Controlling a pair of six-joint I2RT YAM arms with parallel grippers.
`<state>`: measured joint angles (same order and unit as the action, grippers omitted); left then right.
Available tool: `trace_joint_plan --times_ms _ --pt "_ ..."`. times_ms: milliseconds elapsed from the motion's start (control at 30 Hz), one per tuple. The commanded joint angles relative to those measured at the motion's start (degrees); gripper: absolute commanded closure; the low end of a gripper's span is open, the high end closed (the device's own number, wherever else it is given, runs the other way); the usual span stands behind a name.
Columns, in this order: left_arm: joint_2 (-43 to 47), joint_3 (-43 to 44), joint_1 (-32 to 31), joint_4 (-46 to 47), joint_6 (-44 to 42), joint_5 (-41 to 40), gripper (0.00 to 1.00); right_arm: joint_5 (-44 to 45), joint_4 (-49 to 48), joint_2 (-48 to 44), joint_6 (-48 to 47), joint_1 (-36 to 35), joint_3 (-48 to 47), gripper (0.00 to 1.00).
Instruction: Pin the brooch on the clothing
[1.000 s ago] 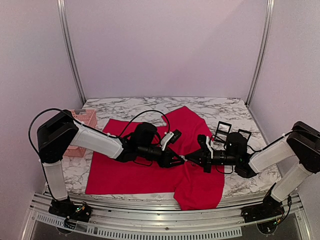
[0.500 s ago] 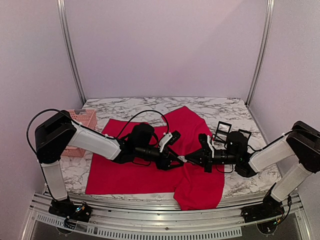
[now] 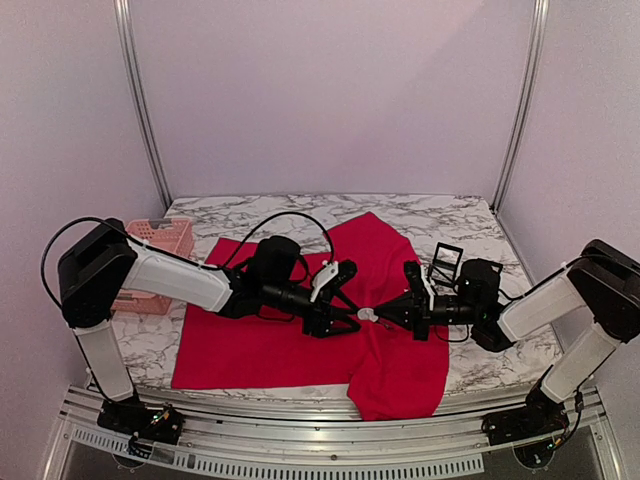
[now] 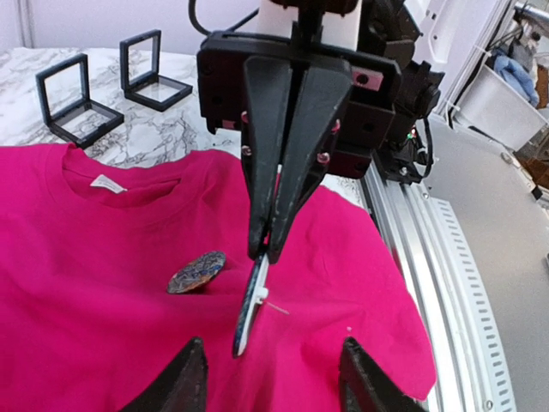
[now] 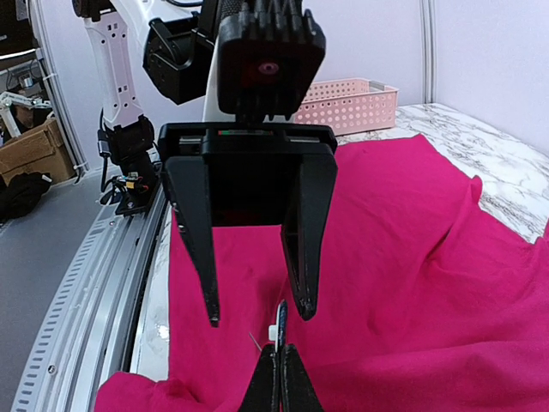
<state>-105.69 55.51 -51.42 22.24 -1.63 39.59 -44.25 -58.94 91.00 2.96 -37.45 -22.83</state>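
left gripper [image 5: 260, 318] fingers spread wide | right gripper [image 4: 264, 255] clamped on round brooch, seen edge-on (I can't tell cloth contact) | another small round dark mottled brooch [image 4: 197, 271] lies on bright red fabric T-shirt [image 3: 250, 350], near held one

The large bright red short-sleeved T-shirt [image 3: 270, 350] is soft, matt cloth, lying in low creases. Under it, the table [image 3: 440, 215] has a smooth white top with grey marble-like veins and a faint sheen. The small round brooch [image 4: 196, 271] on the T-shirt has a glossy, mottled dark face. The other round brooch [image 4: 249, 313], held edge-on, has a pin at its back. At the table's far left corner, the pink lattice basket [image 3: 165, 240] is matt plastic. The left pincer [image 5: 260, 318] and right pincer [image 4: 262, 251] have matt black plastic fingers.
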Motion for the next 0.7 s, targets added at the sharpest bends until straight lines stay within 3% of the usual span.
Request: trace_joint_plan --times_ms 0,267,367,533,667 --pt "0.3 1.0 1.6 -2.2 -4.3 -1.7 0.67 -3.0 -2.5 1.9 1.2 0.8 0.7 1.00" --pt "-1.9 1.0 1.1 1.9 -2.3 2.5 0.71 -3.6 -3.6 2.7 1.9 1.3 0.5 1.00" --pt "-3.1 1.0 0.7 2.7 -0.3 0.4 0.71 -3.7 -4.1 2.7 2.0 1.2 0.4 1.00" --pt "-4.2 1.6 0.7 3.8 -0.4 -3.9 0.80 -4.3 -4.0 2.4 2.0 1.2 0.3 1.00" --pt "-4.8 2.5 0.6 4.3 -0.1 -2.3 0.87 -4.4 -4.2 2.3 2.1 1.2 0.4 1.00"
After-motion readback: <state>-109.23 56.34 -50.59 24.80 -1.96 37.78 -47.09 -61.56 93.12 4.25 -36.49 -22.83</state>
